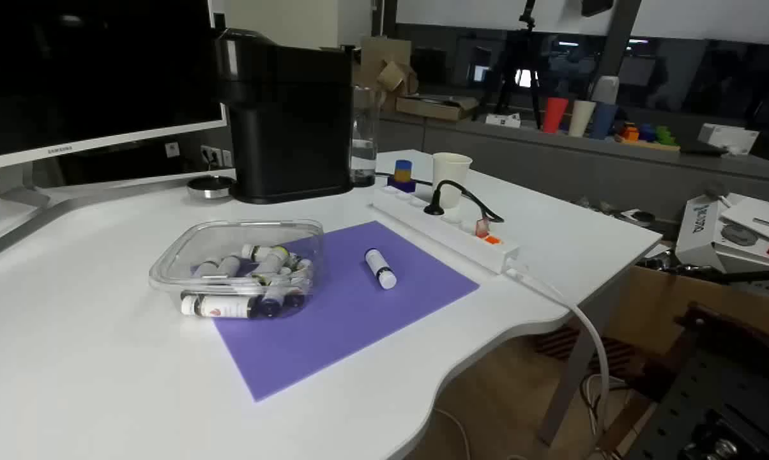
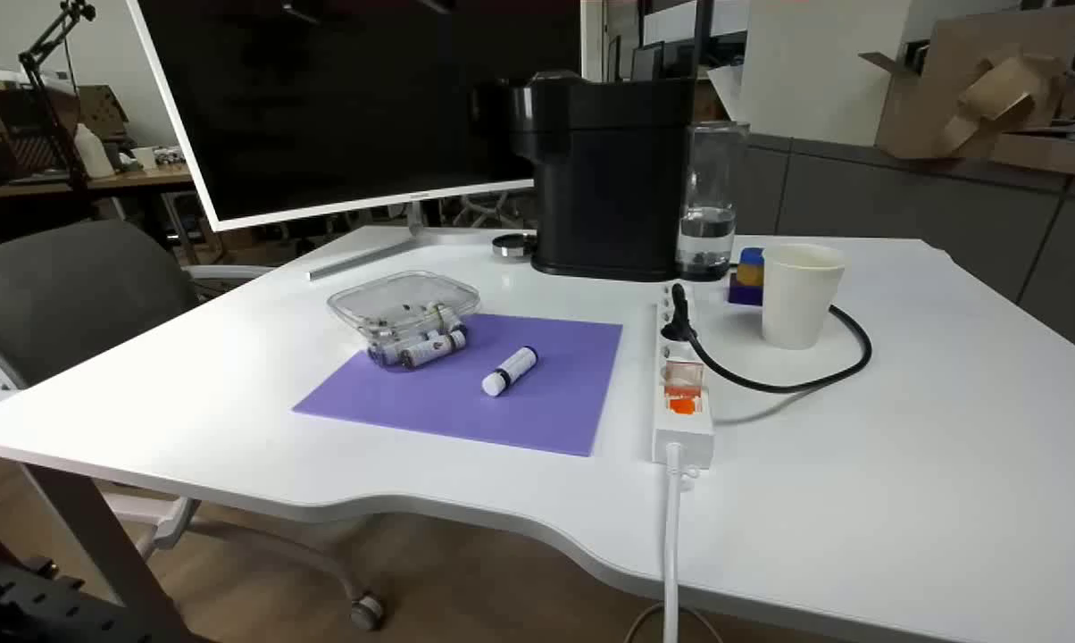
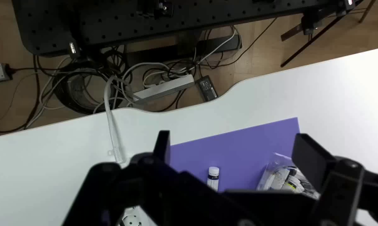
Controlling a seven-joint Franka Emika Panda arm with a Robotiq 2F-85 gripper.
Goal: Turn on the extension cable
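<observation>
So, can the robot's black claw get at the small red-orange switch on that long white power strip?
Probably yes: the claw is open and holds nothing, and the switch is exposed, its translucent reddish cover raised. Reach itself doesn't show.

Red-orange switch (image 1: pixel 492 239) on extension cable (image 1: pixel 448 235): access free from above. Reddish flap (image 2: pixel 683 375) stands raised between it and black plug (image 2: pixel 678 329); black lead (image 2: pixel 774 388) arches out past paper cup (image 2: pixel 803 299). White cord (image 2: pixel 671 536) occupies the near end. Toward purple mat (image 2: pixel 555 393): bare band of tabletop (image 2: pixel 629 397), then one white tube (image 2: pixel 511 370) lying low.
</observation>
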